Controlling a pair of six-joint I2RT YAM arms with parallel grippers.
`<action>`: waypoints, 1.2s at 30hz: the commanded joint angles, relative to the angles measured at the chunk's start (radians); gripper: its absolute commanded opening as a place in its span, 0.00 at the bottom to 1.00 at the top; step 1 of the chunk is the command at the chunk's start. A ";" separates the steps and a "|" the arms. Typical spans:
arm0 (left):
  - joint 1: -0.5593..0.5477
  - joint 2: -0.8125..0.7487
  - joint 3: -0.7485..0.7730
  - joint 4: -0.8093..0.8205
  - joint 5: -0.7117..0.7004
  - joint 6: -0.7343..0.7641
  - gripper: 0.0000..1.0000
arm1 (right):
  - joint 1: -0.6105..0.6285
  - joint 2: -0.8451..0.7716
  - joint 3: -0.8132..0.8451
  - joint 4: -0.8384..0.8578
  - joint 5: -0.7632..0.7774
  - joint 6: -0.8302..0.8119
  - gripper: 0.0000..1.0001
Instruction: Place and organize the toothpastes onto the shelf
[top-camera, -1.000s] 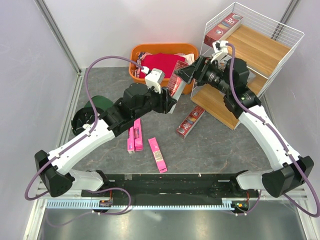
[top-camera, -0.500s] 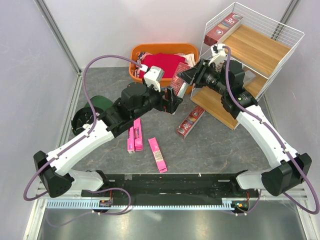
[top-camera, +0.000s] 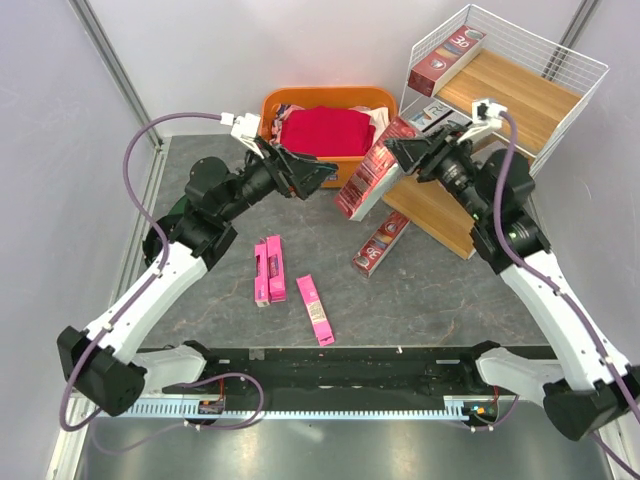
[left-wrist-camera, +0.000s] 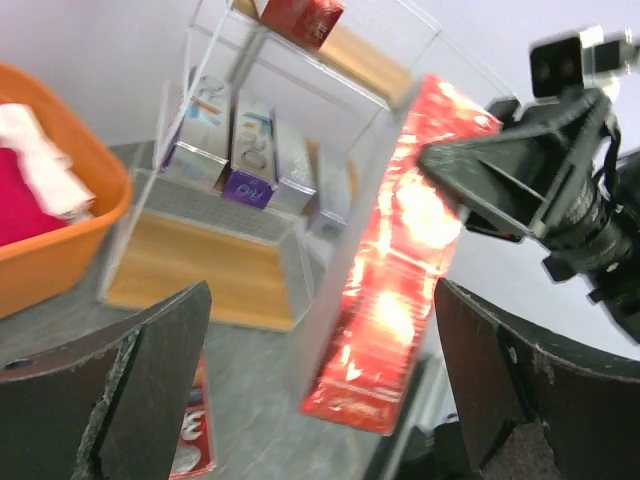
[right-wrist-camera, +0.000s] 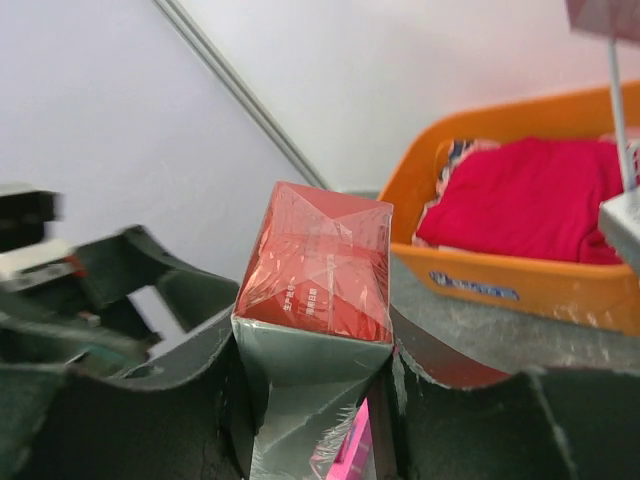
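Note:
My right gripper is shut on the upper end of a dark red toothpaste box, which hangs tilted in front of the white wire shelf. In the right wrist view the box sits tight between my fingers. My left gripper stands open and empty, a little left of the box, by the orange basket. The left wrist view shows the held box beyond its wide-apart jaws. One dark red box lies on the top board; several grey and purple boxes stand on the middle board.
An orange basket with folded red clothes sits at the back. On the grey table lie a dark red box, two pink boxes side by side and another pink box. A dark green round thing sits behind the left arm.
The left gripper opened, let go of the dark red box and pulled back left. The right gripper shut on that box and moved it right, toward the shelf.

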 joint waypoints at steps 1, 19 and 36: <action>0.091 0.067 -0.082 0.407 0.307 -0.329 1.00 | 0.002 -0.083 -0.006 0.155 0.078 0.004 0.34; 0.051 0.373 -0.027 1.095 0.581 -0.807 0.92 | 0.002 -0.122 -0.032 0.354 0.040 0.044 0.36; 0.013 0.457 0.052 1.141 0.539 -0.857 0.29 | 0.002 -0.114 0.014 0.273 0.099 0.009 0.58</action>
